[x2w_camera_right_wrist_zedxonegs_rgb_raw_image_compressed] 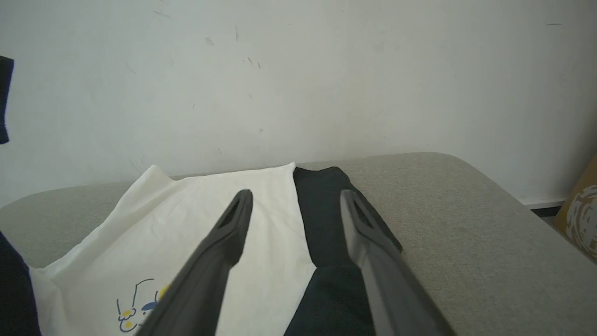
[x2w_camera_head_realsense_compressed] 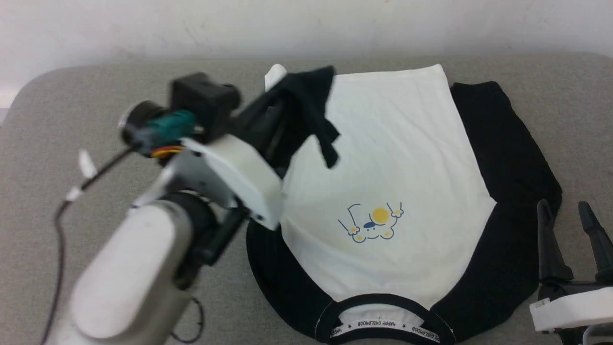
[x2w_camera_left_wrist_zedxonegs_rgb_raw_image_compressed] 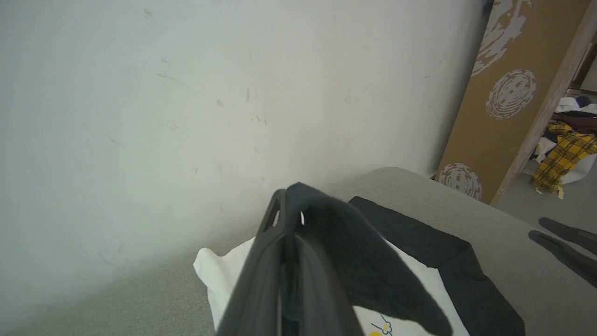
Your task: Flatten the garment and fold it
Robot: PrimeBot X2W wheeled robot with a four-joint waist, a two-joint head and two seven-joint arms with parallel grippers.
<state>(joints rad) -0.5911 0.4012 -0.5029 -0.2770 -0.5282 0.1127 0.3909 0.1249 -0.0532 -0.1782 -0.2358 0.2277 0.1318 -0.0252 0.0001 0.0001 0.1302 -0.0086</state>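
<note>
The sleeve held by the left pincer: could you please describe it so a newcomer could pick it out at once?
On the grey padded table lies the white garment, collar nearest the robot. At its far left corner a black sleeve hangs lifted, pinched in the left pincer and drooping over the white body. The other black sleeve lies flat on the right.

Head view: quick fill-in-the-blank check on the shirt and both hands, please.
The small white T-shirt with black sleeves lies on the grey padded table with its ____ nearest the robot.
The left hand is shut on a lifted black ____.
The right hand is ____ and holds nothing.
Missing words: collar; sleeve; open.
</note>
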